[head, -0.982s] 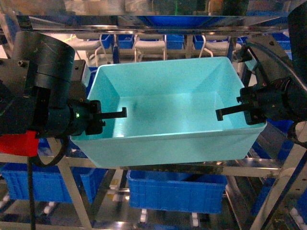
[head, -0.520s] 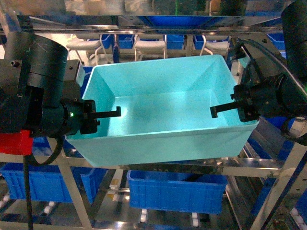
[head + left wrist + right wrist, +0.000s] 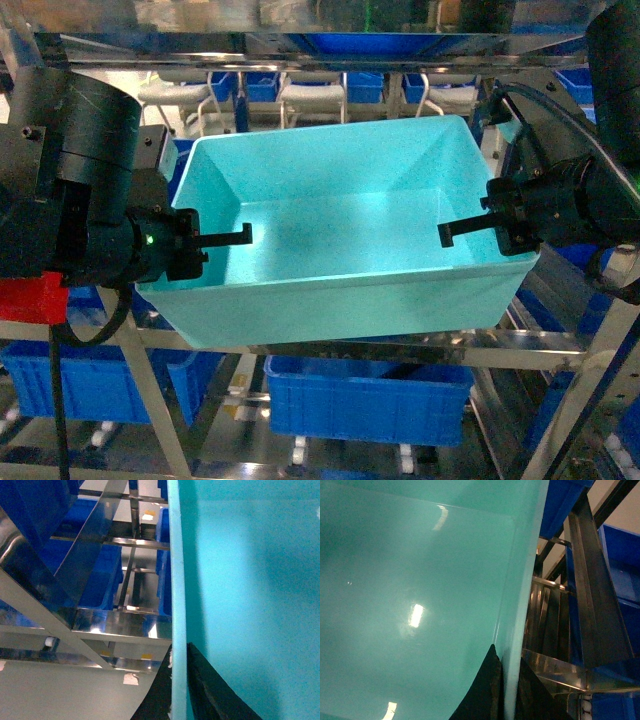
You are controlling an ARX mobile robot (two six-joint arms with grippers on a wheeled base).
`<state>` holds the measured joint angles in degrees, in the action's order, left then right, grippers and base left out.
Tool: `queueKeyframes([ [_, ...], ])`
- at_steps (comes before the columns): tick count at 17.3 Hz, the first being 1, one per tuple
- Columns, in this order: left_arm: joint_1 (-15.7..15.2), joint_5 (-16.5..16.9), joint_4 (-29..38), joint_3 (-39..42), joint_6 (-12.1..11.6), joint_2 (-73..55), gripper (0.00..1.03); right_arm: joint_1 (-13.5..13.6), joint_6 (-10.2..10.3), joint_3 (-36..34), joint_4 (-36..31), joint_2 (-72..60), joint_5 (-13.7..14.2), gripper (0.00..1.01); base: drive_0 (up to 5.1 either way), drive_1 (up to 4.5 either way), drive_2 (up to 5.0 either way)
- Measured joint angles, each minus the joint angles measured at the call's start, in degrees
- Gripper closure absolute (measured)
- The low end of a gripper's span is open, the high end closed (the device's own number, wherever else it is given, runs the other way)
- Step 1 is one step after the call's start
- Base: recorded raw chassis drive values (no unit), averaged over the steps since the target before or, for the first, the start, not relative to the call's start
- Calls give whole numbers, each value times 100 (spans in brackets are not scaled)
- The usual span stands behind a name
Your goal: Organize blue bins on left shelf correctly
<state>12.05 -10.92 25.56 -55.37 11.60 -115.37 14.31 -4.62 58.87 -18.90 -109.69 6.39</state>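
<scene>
The light turquoise blue bin (image 3: 340, 240) hangs empty in front of the left shelf (image 3: 400, 352), just above its steel front rail and tilted slightly. My left gripper (image 3: 205, 243) is shut on the bin's left wall, one finger inside and one outside. My right gripper (image 3: 490, 225) is shut on the right wall the same way. In the left wrist view, the black fingers (image 3: 210, 695) pinch the thin rim (image 3: 175, 580). In the right wrist view, the gripper (image 3: 507, 695) straddles the bin's edge (image 3: 520, 605).
Dark royal-blue ribbed bins (image 3: 365, 400) (image 3: 90, 385) sit on the tier below, and more stand at the back (image 3: 365, 85). Steel posts and rails (image 3: 100, 625) (image 3: 590, 630) run close on both sides of the bin. A red part (image 3: 35, 298) sits at the left arm.
Over the last second the bin and both grippers shifted a little to the left and upward. In the last half second nothing visibly moved.
</scene>
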Motion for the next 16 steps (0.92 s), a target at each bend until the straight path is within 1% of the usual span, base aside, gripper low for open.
queueKeyframes([
  [1, 0, 0, 0, 11, 2, 0, 98, 0, -2, 0, 0, 0, 0, 99, 0, 0, 0],
  [6, 0, 0, 4, 11, 0, 2, 98, 0, 0, 0, 0, 0, 0, 99, 7, 397, -383],
  [14, 0, 0, 22, 11, 2, 2, 98, 0, 0, 4, -15, -7, 0, 99, 0, 0, 0],
  [16, 0, 4, 9, 9, 0, -7, 98, 0, -4, 44, 79, -33, 44, 99, 0, 0, 0],
])
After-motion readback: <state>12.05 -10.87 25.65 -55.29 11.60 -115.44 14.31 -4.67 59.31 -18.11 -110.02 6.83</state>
